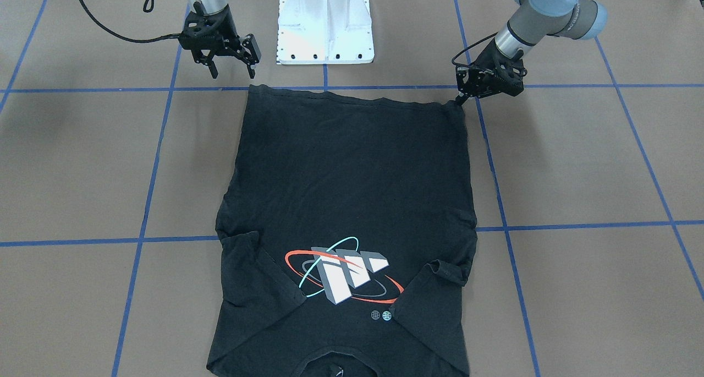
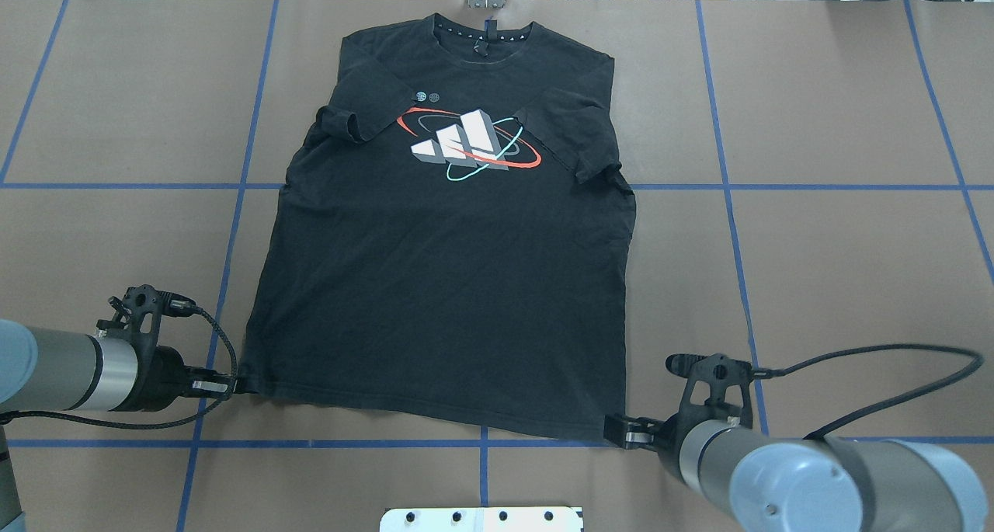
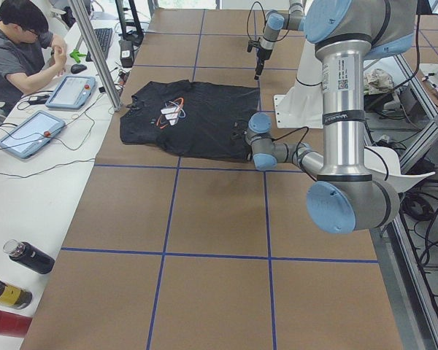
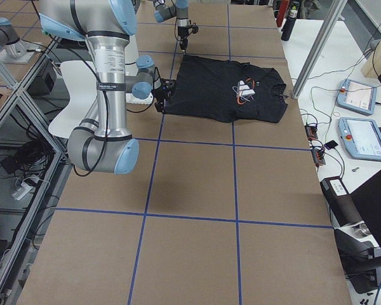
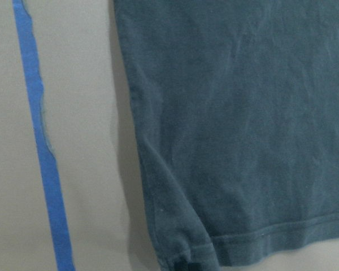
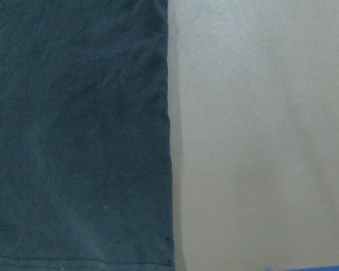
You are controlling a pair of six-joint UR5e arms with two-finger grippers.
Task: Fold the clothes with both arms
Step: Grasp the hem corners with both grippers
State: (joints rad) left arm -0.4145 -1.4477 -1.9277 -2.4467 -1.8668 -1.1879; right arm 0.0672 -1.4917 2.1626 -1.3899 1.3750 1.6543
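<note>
Black, soft fabric: the T-shirt (image 2: pixel 443 283) lies flat on the brown table (image 2: pixel 815 283) with its print (image 2: pixel 466 147) facing up. Taking the overhead view as the dial, the collar (image 2: pixel 483 31) is at 12 o'clock and the hem (image 2: pixel 435 409) at 6 o'clock, nearest the robot. Both sleeves (image 2: pixel 345 120) are turned in over the chest.

I judge the garment light, limp and not fragile. It will sag and drag if lifted by one point only. I recommend taking hold at the two hem corners, where the stitched double layer gives the firmest pinch.

The left gripper (image 2: pixel 230 385) sits at the 7 o'clock corner of the hem. Its jaws are narrow and appear to pinch the cloth, and creases run out from that corner in the left wrist view.

The right gripper (image 1: pixel 232 66) is at the 5 o'clock corner with its jaws spread wide and nothing between them. In the front-facing view it seems to stand just clear of the cloth.

My assessment is that the right side must grip before any lift, and both corners should then rise evenly.
</note>
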